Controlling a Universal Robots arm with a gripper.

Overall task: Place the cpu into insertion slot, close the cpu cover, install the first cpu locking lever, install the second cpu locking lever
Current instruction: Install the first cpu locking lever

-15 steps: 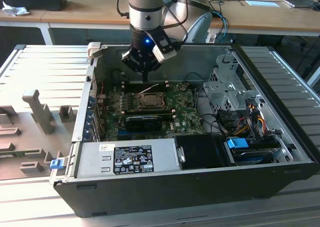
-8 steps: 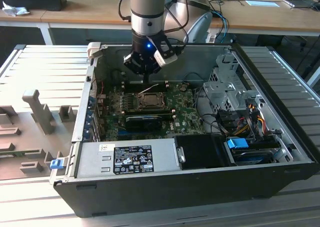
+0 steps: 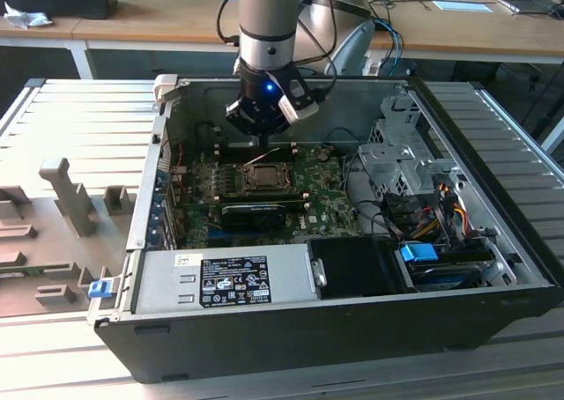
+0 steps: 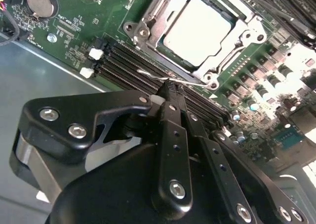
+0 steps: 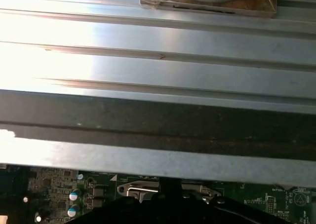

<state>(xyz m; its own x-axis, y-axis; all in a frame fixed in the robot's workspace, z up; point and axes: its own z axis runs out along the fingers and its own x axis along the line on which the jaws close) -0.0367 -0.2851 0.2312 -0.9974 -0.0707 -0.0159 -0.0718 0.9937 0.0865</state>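
Second wrist view: cpu point(image 4: 197, 30) seated in insertion slot point(image 4: 148, 34), cpu cover point(image 4: 245, 22) down over it; hand point(image 4: 169, 88) closed (nothing gripped), fingertips pressing wire locking lever point(image 4: 157, 76) sideways.

One computer case point(image 3: 335, 329), lid off. One motherboard point(image 3: 326, 208) inside. One insertion slot point(image 3: 264, 178), one cpu point(image 4: 197, 30) seated. One robot arm, one hand point(image 4: 170, 92). One coin battery point(image 4: 40, 2). One power supply point(image 3: 225, 281).
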